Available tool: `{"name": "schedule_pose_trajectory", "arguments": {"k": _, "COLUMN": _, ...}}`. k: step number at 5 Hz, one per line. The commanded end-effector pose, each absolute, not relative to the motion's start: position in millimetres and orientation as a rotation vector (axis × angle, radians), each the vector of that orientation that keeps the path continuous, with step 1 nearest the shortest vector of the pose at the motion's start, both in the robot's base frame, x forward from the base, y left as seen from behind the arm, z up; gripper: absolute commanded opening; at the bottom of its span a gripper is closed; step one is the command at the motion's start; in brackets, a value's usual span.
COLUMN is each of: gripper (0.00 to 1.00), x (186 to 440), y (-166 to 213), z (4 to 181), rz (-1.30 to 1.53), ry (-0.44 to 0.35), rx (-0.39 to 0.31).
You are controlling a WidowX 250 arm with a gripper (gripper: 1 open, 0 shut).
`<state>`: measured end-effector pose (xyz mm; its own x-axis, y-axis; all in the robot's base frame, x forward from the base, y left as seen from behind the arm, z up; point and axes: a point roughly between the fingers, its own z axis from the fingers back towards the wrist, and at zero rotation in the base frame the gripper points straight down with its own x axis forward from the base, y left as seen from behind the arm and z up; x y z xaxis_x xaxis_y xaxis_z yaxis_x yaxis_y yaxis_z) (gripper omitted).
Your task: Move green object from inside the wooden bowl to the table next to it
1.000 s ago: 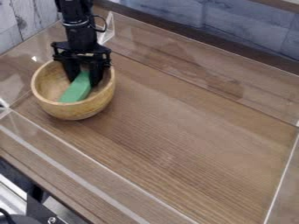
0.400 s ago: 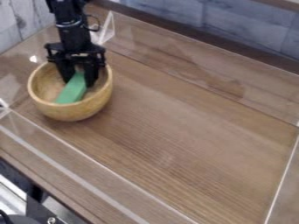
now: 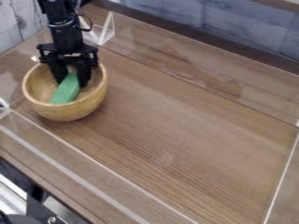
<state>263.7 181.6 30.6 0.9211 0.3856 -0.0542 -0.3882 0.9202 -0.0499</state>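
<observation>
The wooden bowl [image 3: 47, 108] stands at the back left of the table [image 3: 187, 122]. The green object [image 3: 66, 90] leans tilted inside it, lower end on the bowl's floor and upper end raised toward the far rim. My black gripper [image 3: 68, 75] reaches straight down into the bowl, shut on the upper end of the green object, with a finger on each side. The arm rises out of view at the top left.
Clear acrylic walls edge the tabletop: one along the front [image 3: 82, 171], one on the right [image 3: 284, 179] and one at the back [image 3: 198, 44]. The bowl sits close to the left wall. Dark wood surface stretches to the right of the bowl.
The gripper, the green object and the bowl have all shifted a little to the left together. The gripper has stayed shut.
</observation>
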Motion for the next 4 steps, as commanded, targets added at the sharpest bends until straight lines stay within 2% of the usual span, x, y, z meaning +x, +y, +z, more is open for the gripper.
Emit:
{"name": "schedule_pose_trajectory", "arguments": {"k": 1, "gripper": 0.00, "x": 263, "y": 177, "z": 51.4, "rz": 0.374, "ry": -0.002, "rx": -0.044}}
{"name": "schedule_pose_trajectory", "arguments": {"k": 2, "gripper": 0.00, "x": 259, "y": 168, "z": 55.7, "rz": 0.349, "ry": -0.001, "rx": -0.047}}
{"name": "schedule_pose_trajectory", "arguments": {"k": 4, "gripper": 0.00, "x": 263, "y": 175, "z": 64.8, "rz": 0.301, "ry": -0.002, "rx": -0.059}}
